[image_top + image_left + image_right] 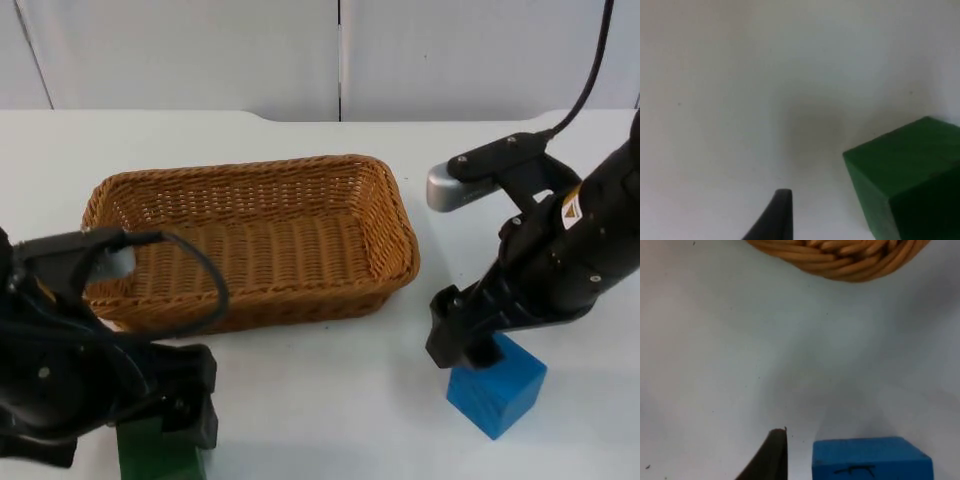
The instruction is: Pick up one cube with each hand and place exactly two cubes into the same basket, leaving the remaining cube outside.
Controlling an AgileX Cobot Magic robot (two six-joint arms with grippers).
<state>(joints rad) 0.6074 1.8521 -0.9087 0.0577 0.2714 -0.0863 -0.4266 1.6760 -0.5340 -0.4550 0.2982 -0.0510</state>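
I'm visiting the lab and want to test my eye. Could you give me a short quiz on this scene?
1. True or false: the wicker basket already holds a cube.
2. Which cube sits at the right gripper? A green, B blue, C red.
3. The left gripper is down at the ____ cube.

Key: 1 false, no cube lies inside. 2 B, the blue cube. 3 green, the green cube.

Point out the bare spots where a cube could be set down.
Free: the floor of the brown woven wicker basket, and the white table between the green cube and blue cube. Crowded: around each cube, where the left end effector and right end effector sit.
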